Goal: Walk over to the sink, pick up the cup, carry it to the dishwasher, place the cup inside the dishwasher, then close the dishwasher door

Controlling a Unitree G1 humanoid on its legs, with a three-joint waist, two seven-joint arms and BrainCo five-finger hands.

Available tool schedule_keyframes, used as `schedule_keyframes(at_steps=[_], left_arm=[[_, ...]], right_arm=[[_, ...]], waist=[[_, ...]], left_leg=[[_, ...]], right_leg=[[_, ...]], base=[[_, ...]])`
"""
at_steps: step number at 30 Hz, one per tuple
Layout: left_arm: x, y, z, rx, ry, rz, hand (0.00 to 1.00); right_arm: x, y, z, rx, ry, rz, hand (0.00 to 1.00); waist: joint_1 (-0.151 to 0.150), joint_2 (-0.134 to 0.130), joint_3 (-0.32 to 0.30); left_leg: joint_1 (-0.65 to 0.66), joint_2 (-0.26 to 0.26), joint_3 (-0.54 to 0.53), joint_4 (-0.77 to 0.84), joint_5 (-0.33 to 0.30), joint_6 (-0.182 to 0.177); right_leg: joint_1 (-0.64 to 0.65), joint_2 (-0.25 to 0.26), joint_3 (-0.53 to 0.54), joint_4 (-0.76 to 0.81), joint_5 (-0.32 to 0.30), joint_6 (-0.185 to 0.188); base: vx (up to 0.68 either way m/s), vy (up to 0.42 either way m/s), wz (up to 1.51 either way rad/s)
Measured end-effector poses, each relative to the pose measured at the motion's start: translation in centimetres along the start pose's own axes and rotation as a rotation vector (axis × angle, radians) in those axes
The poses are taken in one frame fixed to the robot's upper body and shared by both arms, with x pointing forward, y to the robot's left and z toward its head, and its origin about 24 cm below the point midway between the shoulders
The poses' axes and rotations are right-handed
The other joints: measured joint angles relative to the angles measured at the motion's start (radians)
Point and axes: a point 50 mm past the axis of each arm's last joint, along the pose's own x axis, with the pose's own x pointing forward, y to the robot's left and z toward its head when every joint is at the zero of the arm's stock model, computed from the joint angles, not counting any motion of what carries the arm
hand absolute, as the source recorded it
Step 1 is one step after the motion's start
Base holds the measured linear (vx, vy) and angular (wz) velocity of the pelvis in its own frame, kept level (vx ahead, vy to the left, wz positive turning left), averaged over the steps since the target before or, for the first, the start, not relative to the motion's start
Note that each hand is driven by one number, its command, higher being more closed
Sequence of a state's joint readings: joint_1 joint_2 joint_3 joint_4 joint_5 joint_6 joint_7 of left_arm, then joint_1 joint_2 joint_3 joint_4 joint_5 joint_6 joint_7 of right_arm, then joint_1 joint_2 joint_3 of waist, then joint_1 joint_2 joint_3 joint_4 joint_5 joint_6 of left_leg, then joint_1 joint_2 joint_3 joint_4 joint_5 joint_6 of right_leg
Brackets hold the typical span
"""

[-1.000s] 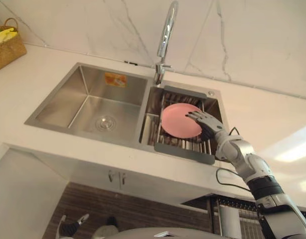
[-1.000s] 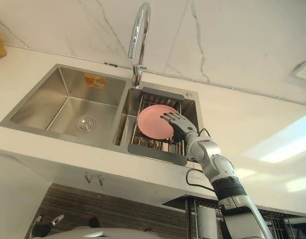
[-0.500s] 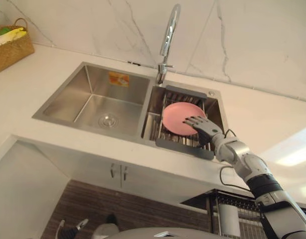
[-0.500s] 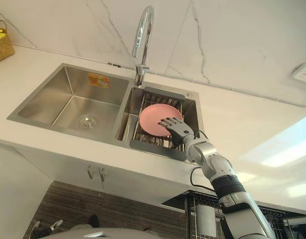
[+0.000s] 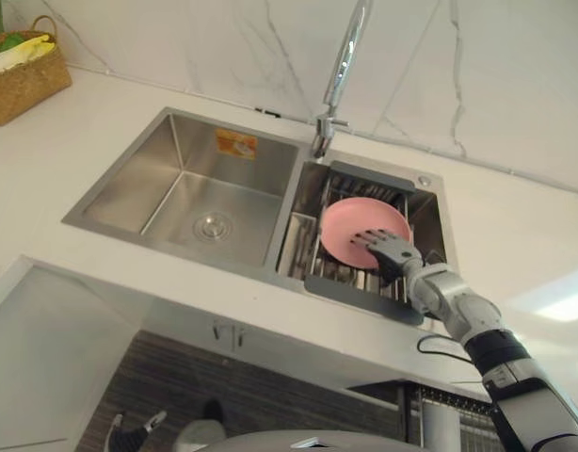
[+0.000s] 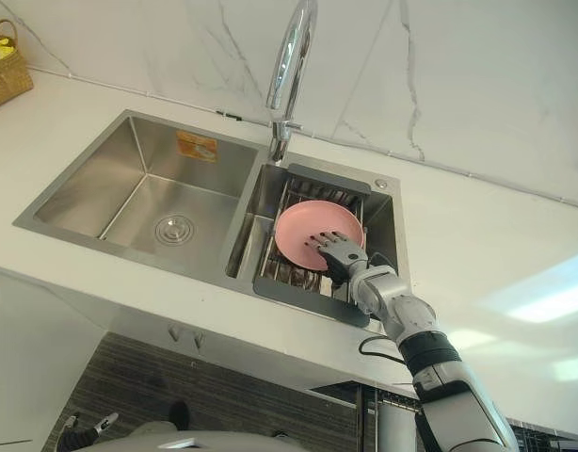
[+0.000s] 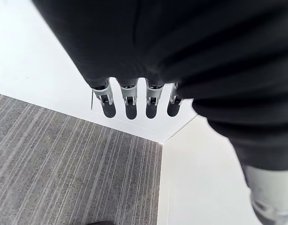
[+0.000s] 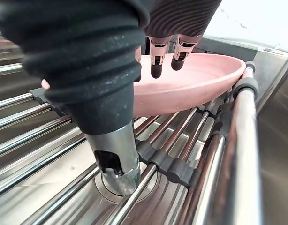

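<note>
A pink shallow dish (image 5: 357,224) leans tilted on the metal drying rack (image 8: 181,154) in the sink's right basin; I see no cup. My right hand (image 5: 385,250) is at the dish's near rim, open. Its fingers (image 8: 155,58) reach over the dish's (image 8: 195,79) hollow, and the thumb (image 8: 113,154) points down onto the rack bars below the rim. My left hand (image 7: 130,101) hangs over a grey striped floor with straight fingers and holds nothing.
The tall chrome faucet (image 5: 342,75) rises behind the divider between the basins. The left basin (image 5: 190,193) has its drain and an orange label on its back wall. A wicker basket (image 5: 21,71) stands at the far left of the white counter (image 5: 515,235). Marble wall behind.
The camera has moved, so the whole scene has shifted. My right hand has slid from the dish's right side to its near rim, fingers now over the hollow.
</note>
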State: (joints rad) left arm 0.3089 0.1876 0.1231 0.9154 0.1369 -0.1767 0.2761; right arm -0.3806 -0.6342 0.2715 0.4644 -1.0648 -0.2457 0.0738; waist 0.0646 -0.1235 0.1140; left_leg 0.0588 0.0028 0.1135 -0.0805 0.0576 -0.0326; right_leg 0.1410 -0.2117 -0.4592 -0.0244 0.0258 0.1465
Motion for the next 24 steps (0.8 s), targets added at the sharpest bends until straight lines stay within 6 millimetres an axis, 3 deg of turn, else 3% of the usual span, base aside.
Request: schedule_keyframes(at_steps=[13,20,24], left_arm=[[-0.3,-0.1,-0.8,0.01,0.021,-0.006,0.0],[-0.4,0.0,-0.8,0.002,0.002,-0.001,0.0],[-0.4,0.0,-0.5,-0.008,-0.014,0.004,0.0]], right_arm=[[0.2,0.6,-0.8,-0.151,0.077,-0.068,1.0],[-0.1,-0.1,-1.2,-0.166,0.112,-0.222,1.0],[-0.5,-1.3,-2.4,-0.115,0.167,-0.344,1.0]], waist=[[0.016,0.011,0.006],[0.008,0.013,0.004],[0.008,0.019,0.001]], left_leg=[[-0.013,0.008,0.004,-0.007,0.004,0.006],[-0.022,0.0,0.028,-0.007,0.002,0.009],[-0.016,-0.003,0.028,-0.005,0.01,0.014]], right_leg=[[-0.004,0.004,0.006,0.004,-0.021,-0.004],[-0.009,0.002,0.03,-0.015,-0.012,0.0],[-0.003,0.001,0.03,-0.018,0.003,0.009]], base=[[-0.08,-0.006,0.02],[0.04,0.032,0.02],[0.12,0.004,0.02]])
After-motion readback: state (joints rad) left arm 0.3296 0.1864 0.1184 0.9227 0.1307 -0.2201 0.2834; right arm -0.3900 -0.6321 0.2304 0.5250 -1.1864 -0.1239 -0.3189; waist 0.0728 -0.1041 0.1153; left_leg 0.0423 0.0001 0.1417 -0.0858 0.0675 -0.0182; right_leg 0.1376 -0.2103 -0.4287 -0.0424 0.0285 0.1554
